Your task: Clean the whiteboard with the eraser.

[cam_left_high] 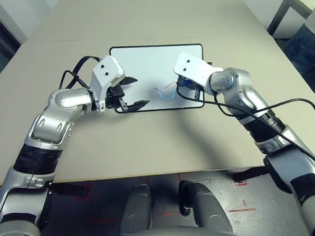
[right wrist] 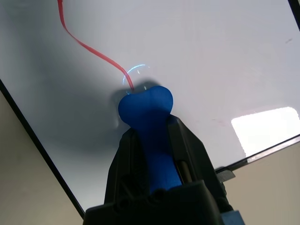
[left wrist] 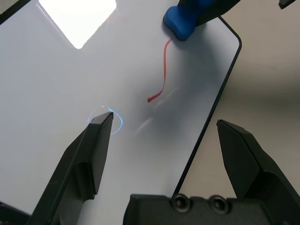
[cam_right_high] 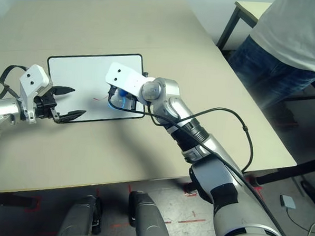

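left eye: right gripper (cam_left_high: 188, 89) at whiteboard's (cam_left_high: 139, 69) right part, nearer the red line (cam_left_high: 166, 87) than left gripper (cam_left_high: 131, 94)
left wrist: left fingers wide apart
right wrist: blue eraser (right wrist: 152, 136) clamped lengthwise between right fingers, its free end touching the red line's end

The left arm reached forward over the table from the left, its wrist angled inward, and the left gripper (cam_left_high: 136, 93) stood with its two black fingers spread wide apart. The right arm came in diagonally from the right, its white wrist cover (cam_left_high: 193, 70) tilted, and the right gripper (right wrist: 149, 125) had its fingers closed in a grip beneath it. The two grippers were near each other but apart, both forearms (cam_left_high: 34, 156) slanting inward from the robot's sides.
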Motion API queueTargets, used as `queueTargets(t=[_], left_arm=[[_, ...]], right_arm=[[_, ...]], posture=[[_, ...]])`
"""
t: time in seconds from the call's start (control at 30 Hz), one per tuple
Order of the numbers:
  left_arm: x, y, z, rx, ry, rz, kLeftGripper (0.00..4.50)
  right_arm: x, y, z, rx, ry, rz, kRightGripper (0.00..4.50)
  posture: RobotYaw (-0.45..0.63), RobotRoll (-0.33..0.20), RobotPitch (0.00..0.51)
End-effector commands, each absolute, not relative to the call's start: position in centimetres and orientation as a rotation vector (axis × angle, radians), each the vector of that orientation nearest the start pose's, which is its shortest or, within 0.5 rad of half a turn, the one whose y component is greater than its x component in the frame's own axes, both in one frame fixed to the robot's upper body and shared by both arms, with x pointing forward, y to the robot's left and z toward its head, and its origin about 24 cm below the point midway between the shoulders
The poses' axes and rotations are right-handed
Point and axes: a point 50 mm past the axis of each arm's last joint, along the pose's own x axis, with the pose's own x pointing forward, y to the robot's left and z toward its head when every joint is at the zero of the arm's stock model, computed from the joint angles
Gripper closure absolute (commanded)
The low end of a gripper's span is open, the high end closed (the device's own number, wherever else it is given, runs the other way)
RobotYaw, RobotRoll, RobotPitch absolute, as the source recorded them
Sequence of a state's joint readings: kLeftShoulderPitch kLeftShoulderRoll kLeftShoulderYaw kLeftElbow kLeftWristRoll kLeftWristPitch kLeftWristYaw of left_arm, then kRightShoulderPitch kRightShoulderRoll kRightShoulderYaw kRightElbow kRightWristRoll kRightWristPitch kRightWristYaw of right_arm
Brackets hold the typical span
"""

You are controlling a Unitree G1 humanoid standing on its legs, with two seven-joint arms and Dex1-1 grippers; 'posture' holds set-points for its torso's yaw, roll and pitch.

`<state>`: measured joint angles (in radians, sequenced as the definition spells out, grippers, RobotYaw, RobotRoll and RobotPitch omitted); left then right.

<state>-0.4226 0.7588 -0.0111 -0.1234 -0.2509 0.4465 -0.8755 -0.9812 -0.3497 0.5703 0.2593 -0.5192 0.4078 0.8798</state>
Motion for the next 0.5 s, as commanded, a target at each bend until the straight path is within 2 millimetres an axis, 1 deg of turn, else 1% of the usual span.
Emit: queueTargets(t=[0.03,0.33,0.5], left_arm=[[29.2,21.3,17.6,0.505,0.128,-0.818,0.00],[29.2,21.2,17.4,0.494,0.130,-0.817,0.00],[29.2,21.1,17.4,0.491,0.131,-0.812,0.00]], right_arm=[[35.3,-4.7,17.1,-1.299,0.170,0.924,3.70],[35.4,-3.0,16.7,-1.309,0.152,0.962,3.70],[35.4,-1.5,16.4,-1.314,0.135,0.993,3.70]], posture=[[0.04,0.000,0.152],[0.05,0.000,0.163],[0.06,0.000,0.171]])
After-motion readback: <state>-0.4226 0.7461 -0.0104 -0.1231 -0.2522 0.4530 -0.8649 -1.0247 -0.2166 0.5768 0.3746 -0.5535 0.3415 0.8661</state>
